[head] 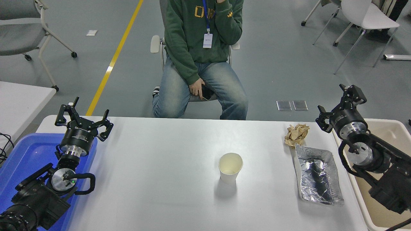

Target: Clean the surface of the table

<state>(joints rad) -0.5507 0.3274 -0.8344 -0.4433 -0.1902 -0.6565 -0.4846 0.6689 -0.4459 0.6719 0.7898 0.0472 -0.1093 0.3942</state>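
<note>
Table surface (160,166): spread wide before me, with a paper cup (230,167), crumpled paper (296,134) and foil pouch (318,175) left to clear.
Right gripper (343,103): I held it above the beige bin (390,128), fingers apart, empty.
Left gripper (84,121): parked over the blue tray (22,160), fingers apart.

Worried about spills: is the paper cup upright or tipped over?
Upright. The cup stands on its base on the table, its round rim facing up; it looks empty inside.
</note>
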